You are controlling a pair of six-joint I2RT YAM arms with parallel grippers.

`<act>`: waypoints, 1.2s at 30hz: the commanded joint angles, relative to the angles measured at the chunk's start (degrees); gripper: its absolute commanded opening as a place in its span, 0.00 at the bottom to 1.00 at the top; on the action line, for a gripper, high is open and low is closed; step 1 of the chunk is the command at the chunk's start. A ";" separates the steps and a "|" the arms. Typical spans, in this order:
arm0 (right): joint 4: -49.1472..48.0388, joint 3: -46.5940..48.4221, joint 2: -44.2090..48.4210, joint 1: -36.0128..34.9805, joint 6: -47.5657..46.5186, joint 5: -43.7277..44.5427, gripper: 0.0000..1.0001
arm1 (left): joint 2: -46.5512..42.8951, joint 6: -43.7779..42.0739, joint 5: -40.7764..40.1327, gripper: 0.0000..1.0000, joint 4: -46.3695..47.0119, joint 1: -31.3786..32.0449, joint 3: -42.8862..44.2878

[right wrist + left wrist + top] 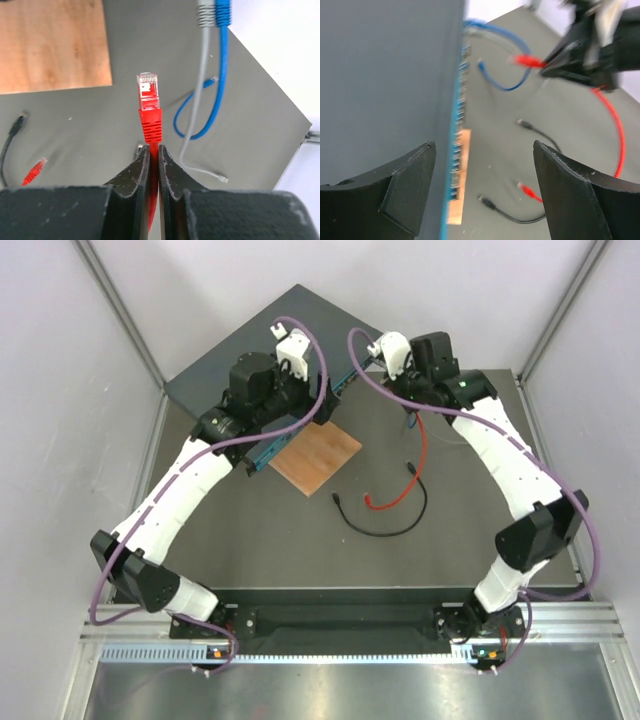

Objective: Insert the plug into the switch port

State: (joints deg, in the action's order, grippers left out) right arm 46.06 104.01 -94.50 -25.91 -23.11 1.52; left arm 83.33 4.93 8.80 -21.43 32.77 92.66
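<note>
The switch [255,345] is a flat dark slate-grey box at the back, and its teal front edge [455,135] carries a row of small sockets. My left gripper [485,155] is open and empty, one finger over the switch's top and the other over the table, straddling the teal edge; it also shows in the top view [318,412]. My right gripper [154,150] is shut on the red cable just behind the red plug [149,95], which points forward above the table. In the left wrist view the plug [527,61] hangs in the air, apart from the sockets.
A brown wooden board [315,460] lies under the switch's front edge. A black cable [385,528] and the red cable's free end [372,502] lie on the table. A blue cable [210,100] and a grey cable [197,100] trail near the switch's right end.
</note>
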 commanded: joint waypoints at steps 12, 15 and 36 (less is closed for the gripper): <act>10.80 24.04 -15.80 2.00 1.66 -2.92 0.00 | 0.87 8.34 -1.85 0.82 -1.69 -8.43 -1.08; 11.42 25.80 -17.82 2.01 2.37 -2.40 0.00 | 0.69 8.69 -1.77 0.82 -1.16 -8.96 -1.08; 6.76 28.80 -21.69 1.48 3.51 1.03 0.00 | -0.10 10.36 -0.19 0.82 0.42 -10.10 -3.89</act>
State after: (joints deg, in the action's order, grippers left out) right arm 55.29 129.56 -115.63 -24.21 -20.34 1.52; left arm 84.49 13.93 7.79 -22.52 23.20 89.80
